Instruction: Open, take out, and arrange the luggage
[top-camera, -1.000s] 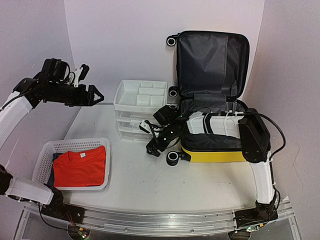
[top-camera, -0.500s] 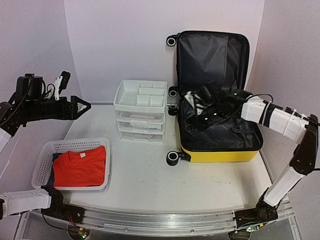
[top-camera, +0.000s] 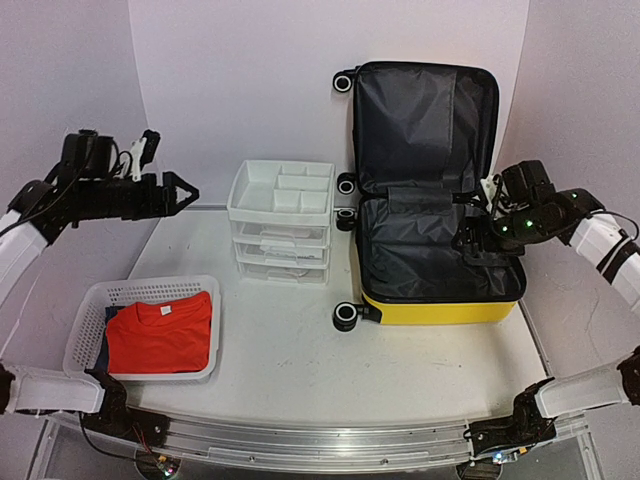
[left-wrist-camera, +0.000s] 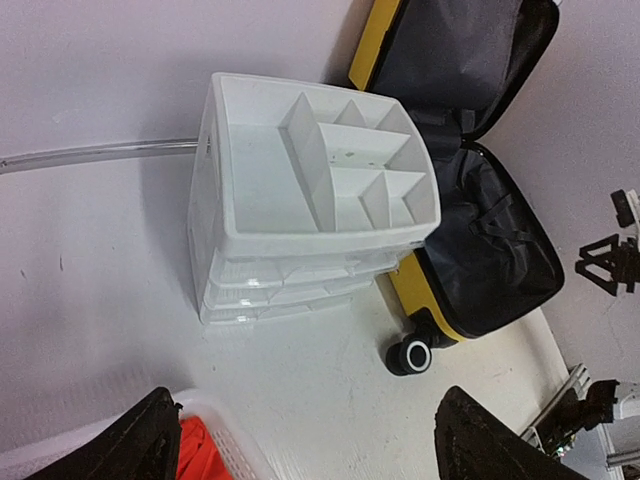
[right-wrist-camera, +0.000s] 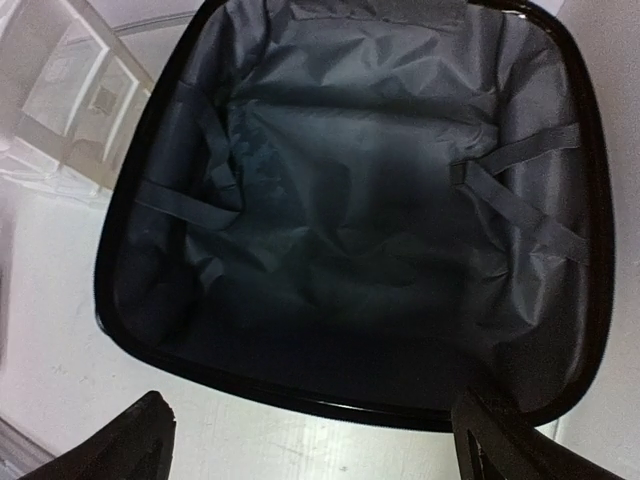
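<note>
Seemingly past the first 2 steps. Opened already: 1 luggage (top-camera: 410, 250) on the right side of the tabletop (top-camera: 300, 360), yellow base lying flat, lid standing upright at the back wall. Emptied too, judging by the right wrist view: nothing inside but creased grey lining and slack straps. Folded in 1 white mesh basket (top-camera: 88, 300) at the near left: 1 red shirt (top-camera: 160, 335) over something dark blue, number of garments underneath impossible to tell. Probably left to do: the arranging, perhaps into the 1 white drawer unit (top-camera: 280, 250) just left of the luggage, with 3 drawers, all shut. Also counted: 4 wheels showing from above, 2 arms. Left jaws spread wide and holding nothing, raised over the far left of the tabletop and aimed toward the drawer unit. Right jaws likewise parted and empty, hovering above the right rim of the luggage base.
</note>
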